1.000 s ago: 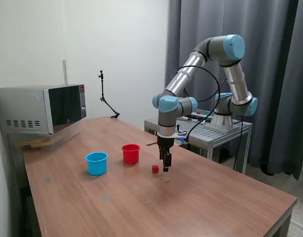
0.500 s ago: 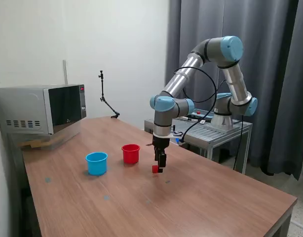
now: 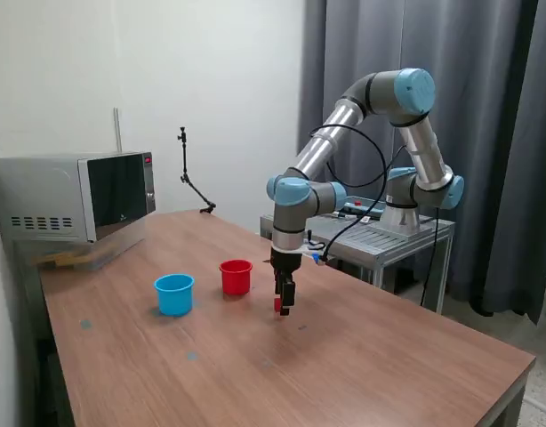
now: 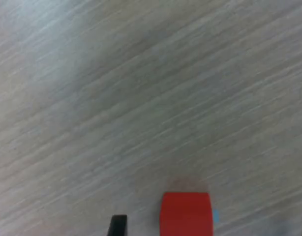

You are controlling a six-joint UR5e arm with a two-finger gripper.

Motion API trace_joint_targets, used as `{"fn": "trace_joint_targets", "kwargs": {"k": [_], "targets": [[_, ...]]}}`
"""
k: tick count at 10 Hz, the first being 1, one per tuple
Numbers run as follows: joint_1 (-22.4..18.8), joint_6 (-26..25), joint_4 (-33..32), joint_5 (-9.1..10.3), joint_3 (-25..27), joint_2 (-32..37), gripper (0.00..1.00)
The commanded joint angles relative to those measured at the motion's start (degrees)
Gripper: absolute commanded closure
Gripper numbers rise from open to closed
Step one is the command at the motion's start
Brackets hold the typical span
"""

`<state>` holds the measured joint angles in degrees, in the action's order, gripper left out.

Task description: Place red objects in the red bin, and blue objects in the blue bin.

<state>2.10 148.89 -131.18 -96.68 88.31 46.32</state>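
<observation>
red cup, blue cup: contents unseen.

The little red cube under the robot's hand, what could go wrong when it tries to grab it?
In the wrist view the red cube sits off-centre between the open fingers, so one finger may bump it first and slide or tip it on the smooth table. The hand is also very low, so dropping further could jam its tips on the wood.

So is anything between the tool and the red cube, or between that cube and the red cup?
Nothing visible: the tool is right at the red cube, and bare table separates it from the red cup.
</observation>
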Motion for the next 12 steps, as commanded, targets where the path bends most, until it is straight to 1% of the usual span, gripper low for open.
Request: {"fn": "trace_joint_targets", "kwargs": {"k": [1, 4, 8, 12], "targets": [[-0.1, 0.0, 0.0, 0.00, 0.0, -0.1, 0.00], [-0.1, 0.0, 0.0, 0.00, 0.2, 0.2, 0.00], [0.1, 0.0, 0.0, -0.08, 2.4, 1.6, 0.00], [0.3, 0.0, 0.0, -0.08, 3.0, 1.8, 0.00]]}}
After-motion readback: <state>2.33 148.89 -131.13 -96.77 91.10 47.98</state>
